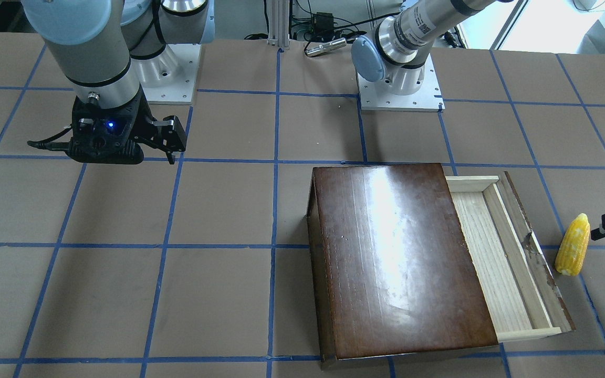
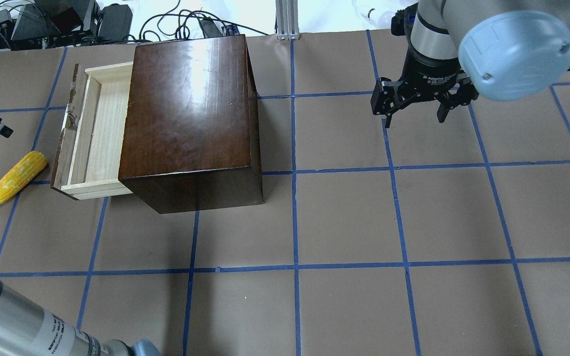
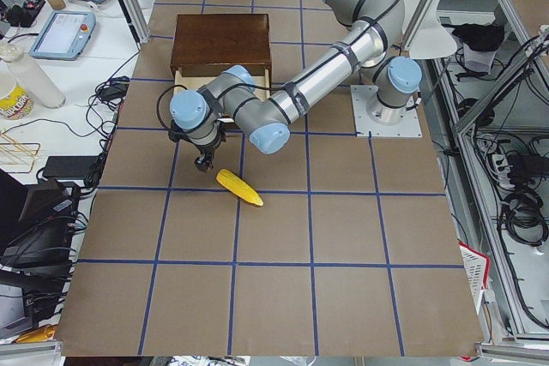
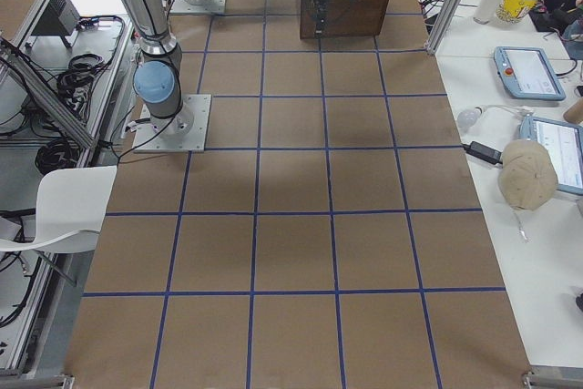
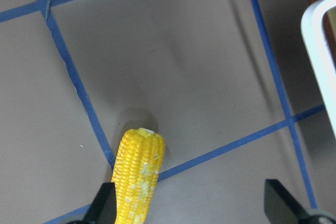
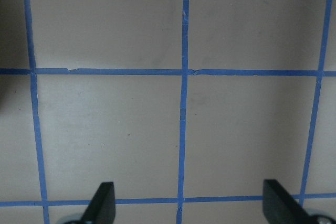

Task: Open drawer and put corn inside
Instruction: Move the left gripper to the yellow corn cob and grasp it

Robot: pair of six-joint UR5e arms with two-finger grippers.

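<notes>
- Since the shallow pale-wood drawer w/ the worn dark front panel [image 2: 94,131] already stands pulled out of the glossy dark-brown wooden box [image 2: 188,109], we judge the opening step done. What's left is the pick & drop.
- The bright yellow, bumpy toy corn cob [image 2: 15,179] lies flat on the brown paper-covered table w/ blue tape grid [image 2: 344,212]. It's outside the drawer, just beside the front panel, w/ a slim gap showing between them.
- Long axis: runs diagonally to the front panel. Pointed tip is toward the robot's side, blunt end toward the far side.
- Left gripper [image 5: 191,211] hangs above the table right by the cob, fingers spread wide, nothing between them.
- Key relation, per the left wrist view: the cob runs approx. square to the line between the two fingers, which suits a grip across its width. But it sits off-centre, hard by the finger at that view's left, not mid-gap.
- So we reckon the next move needs a small sideways shift toward the cob before any descent. Otherwise one finger may land on it & roll it.
- Right gripper [image 2: 413,112] is well apart, on the other side of the box, fingers also spread, holding nothing. The left arm is plainly the nearer one.
- The drawer lies just past the cob from the left gripper, so we expect a short carry.
</notes>
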